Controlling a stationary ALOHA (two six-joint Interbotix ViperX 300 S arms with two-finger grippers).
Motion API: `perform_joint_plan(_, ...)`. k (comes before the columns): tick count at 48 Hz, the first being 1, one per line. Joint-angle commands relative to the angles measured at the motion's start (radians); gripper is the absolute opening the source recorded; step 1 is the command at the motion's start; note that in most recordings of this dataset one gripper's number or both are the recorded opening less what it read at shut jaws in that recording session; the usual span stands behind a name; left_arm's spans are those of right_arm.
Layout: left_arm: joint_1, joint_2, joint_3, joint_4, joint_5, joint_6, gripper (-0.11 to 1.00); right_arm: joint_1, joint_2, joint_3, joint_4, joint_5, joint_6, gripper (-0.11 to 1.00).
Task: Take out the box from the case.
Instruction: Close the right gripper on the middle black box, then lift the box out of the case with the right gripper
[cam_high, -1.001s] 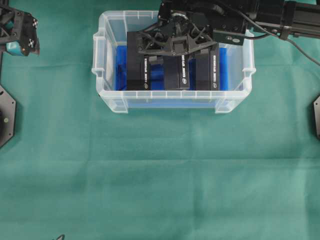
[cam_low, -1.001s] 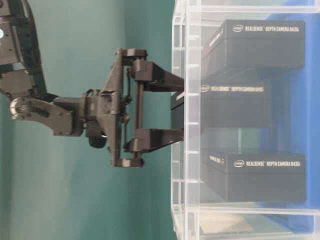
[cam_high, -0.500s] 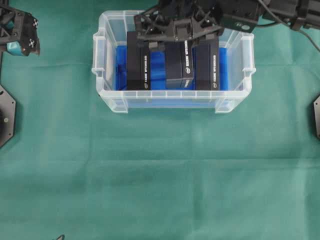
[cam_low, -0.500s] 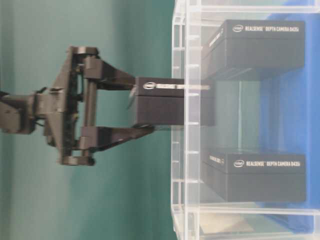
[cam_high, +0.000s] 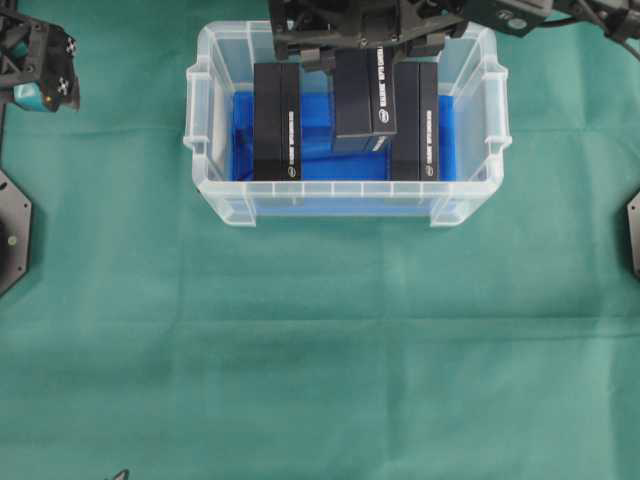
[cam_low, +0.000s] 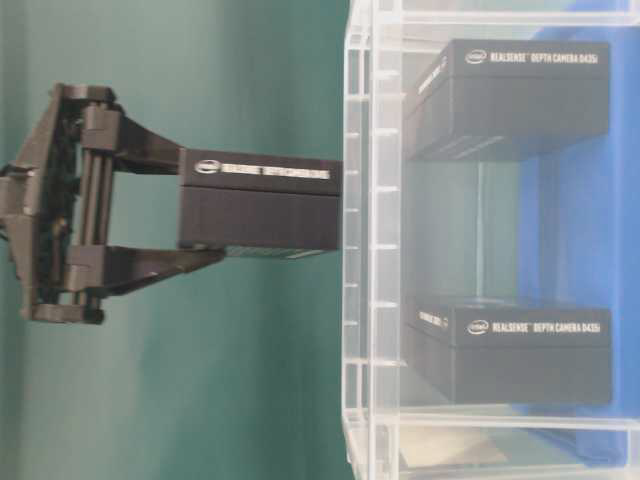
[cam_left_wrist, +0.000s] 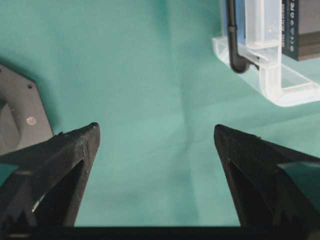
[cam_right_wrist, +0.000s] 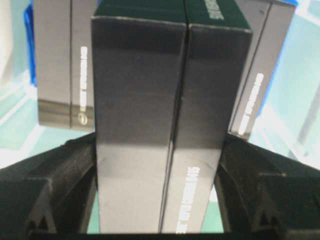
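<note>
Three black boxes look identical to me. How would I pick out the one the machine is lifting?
Find the clear plastic case with the blue cloth in its bottom, at the top of the green table. Two black boxes, left box and right box, stand inside. The lifted box hangs between them, raised above the rim, pinched by the right gripper.

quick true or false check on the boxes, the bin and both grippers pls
1. The right gripper is shut on a black box. True.
2. That box sits on the blue cloth. False: the table-level view shows it lifted clear of the clear plastic bin.
3. Two black boxes are in the bin. True.
4. The left gripper holds a box. False: it is open over the green cloth, holding nothing.
5. The bin lies tipped on its side. False: it stands upright.
</note>
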Motion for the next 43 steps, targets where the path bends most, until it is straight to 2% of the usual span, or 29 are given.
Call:
perform_joint_plan(1, 0.003, -0.005, -0.018, -0.002, -0.003, -0.006, 0.94, 0.002, -0.058, -0.046, -0.005, 0.021, -0.002, 0.67)
perform_joint_plan(43, 0.003, -0.005, -0.018, -0.003, 0.0, -0.009, 0.94, 0.002, -0.058, -0.052, -0.006, 0.037, -0.002, 0.67)
